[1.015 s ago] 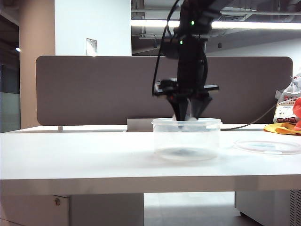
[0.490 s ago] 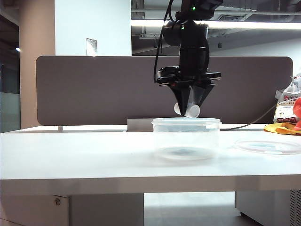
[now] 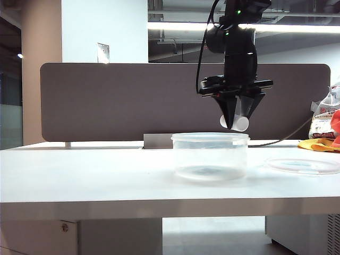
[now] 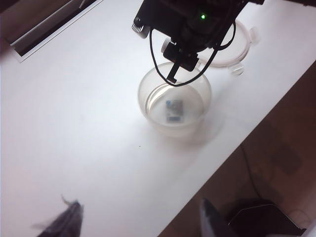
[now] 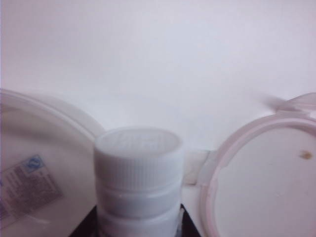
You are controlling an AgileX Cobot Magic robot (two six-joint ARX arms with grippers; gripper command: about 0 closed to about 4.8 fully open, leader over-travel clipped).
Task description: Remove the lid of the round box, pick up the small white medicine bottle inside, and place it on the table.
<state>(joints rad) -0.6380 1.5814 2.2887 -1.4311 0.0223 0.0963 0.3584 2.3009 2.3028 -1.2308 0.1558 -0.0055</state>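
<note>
The right gripper (image 3: 235, 123) hangs in the air just above the round box (image 3: 210, 156), over the box's right half and clear of its rim. Its two dark fingers (image 3: 229, 114) point down and pinch the small white medicine bottle (image 3: 235, 123), which lies on its side between them, capped end toward the back left. In the right wrist view the bottle's ribbed white cap (image 5: 138, 158) fills the foreground, with the box's rim on one side of it and the lid (image 5: 261, 173) on the other.

The round box stands upright on the white bench (image 3: 106, 180), uncovered, near the middle of the bench top. A rectangular label with blue marks (image 4: 173, 109) shows at its bottom in the left wrist view; no bottle is seen inside. The lid (image 3: 304, 166) lies flat on the bench to the right of the box, well apart from it, and a small brownish speck sits on its surface in the right wrist view.

The left gripper (image 4: 140, 222) is high above the bench and off to the side of the box, nothing between its fingers (image 4: 66, 224), which stand spread wide apart.

Behind the box runs a dark divider panel (image 3: 117, 101). Far to the right of the box, beyond the lid, sit a plastic bag (image 3: 325, 119) and some orange cloth (image 3: 319, 144).
</note>
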